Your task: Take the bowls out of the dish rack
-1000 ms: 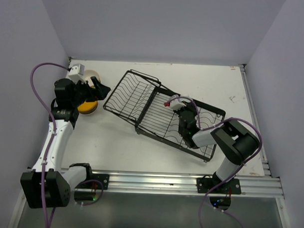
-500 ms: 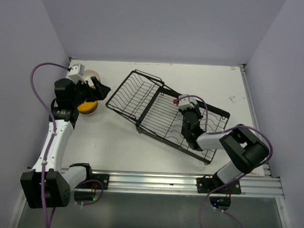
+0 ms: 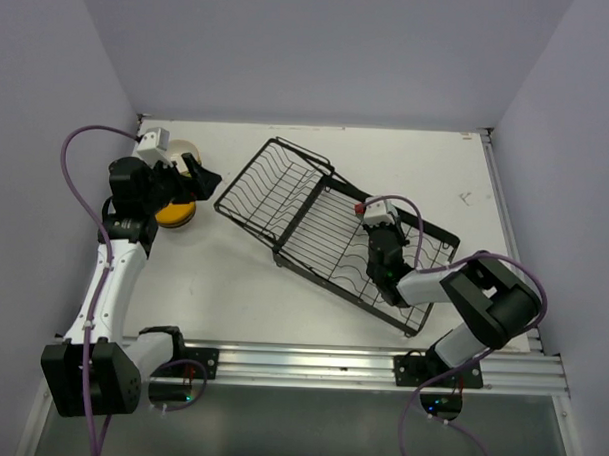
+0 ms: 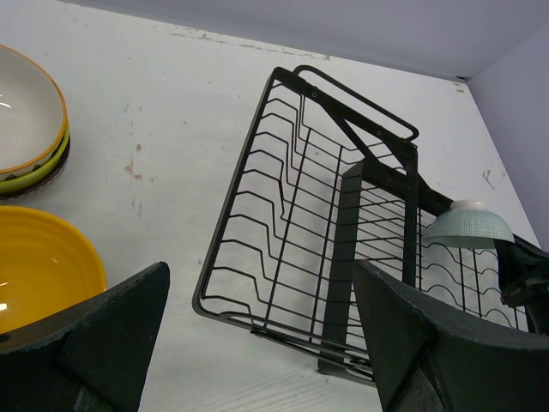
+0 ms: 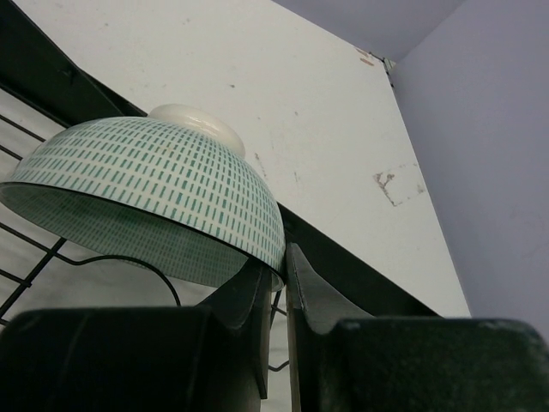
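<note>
- Right gripper (image 5: 286, 268) clamps the upturned pale teal bowl (image 5: 146, 184) by its rim, over the flat half of the dish rack (image 3: 285, 202).
- Left gripper (image 3: 193, 176) gapes wide above the orange-yellow bowl (image 4: 39, 266), near the left edge of the table (image 3: 232, 286).

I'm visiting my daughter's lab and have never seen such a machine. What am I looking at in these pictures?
Two robot arms are bolted at the near edge of a white table. One picture looks down from above; the other two come from a camera on each wrist. On the table lie a black wire dish rack, a yellow bowl and a small stack of bowls. The right claw pinches the rim of an upside-down pale teal bowl at the rack. The left claw is open and empty, near the stacked bowls.
</note>
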Available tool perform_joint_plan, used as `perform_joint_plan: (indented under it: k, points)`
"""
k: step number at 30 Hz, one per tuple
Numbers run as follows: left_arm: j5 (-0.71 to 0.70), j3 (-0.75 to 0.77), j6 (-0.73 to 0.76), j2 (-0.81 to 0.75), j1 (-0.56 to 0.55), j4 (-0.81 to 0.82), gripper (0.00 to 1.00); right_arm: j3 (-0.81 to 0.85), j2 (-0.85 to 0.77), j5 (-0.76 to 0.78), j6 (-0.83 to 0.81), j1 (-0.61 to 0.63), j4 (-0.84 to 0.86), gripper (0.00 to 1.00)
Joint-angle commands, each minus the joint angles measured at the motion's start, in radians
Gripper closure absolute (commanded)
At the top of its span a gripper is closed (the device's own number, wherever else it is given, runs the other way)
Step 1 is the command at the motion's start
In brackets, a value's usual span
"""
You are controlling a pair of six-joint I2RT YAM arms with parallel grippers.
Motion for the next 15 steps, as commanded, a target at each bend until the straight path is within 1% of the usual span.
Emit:
perform_joint_plan:
  k: [1, 3, 7, 9, 10, 12, 13, 15]
  points:
    - [0.016, -0.001, -0.005, -0.011, -0.001, 0.035, 0.09, 0.044, -0.002, 0.035, 0.033, -0.002, 0.236, 1.00]
    - [0.014, -0.001, -0.005, -0.011, -0.003, 0.034, 0.09, 0.049, 0.013, 0.040, 0.022, -0.002, 0.252, 1.00]
    - [0.017, -0.001, -0.005, -0.010, -0.003, 0.034, 0.09, 0.050, 0.053, 0.061, -0.080, -0.002, 0.336, 1.00]
    - [0.020, -0.001, -0.005, -0.010, -0.003, 0.037, 0.09, 0.046, 0.079, 0.066, -0.131, -0.001, 0.425, 1.00]
    - [0.022, -0.001, -0.007, -0.010, -0.003, 0.035, 0.09, 0.043, 0.089, 0.066, -0.186, 0.001, 0.457, 1.00]
    - [0.022, -0.001, -0.007, -0.011, -0.003, 0.037, 0.09, 0.038, 0.116, 0.063, -0.250, 0.007, 0.579, 1.00]
    - [0.022, -0.001, -0.007, -0.011, -0.003, 0.037, 0.09, 0.040, 0.136, 0.064, -0.293, 0.010, 0.597, 1.00]
    - [0.022, -0.001, -0.008, -0.011, -0.003, 0.037, 0.09, 0.052, 0.147, 0.061, -0.304, 0.010, 0.598, 1.00]
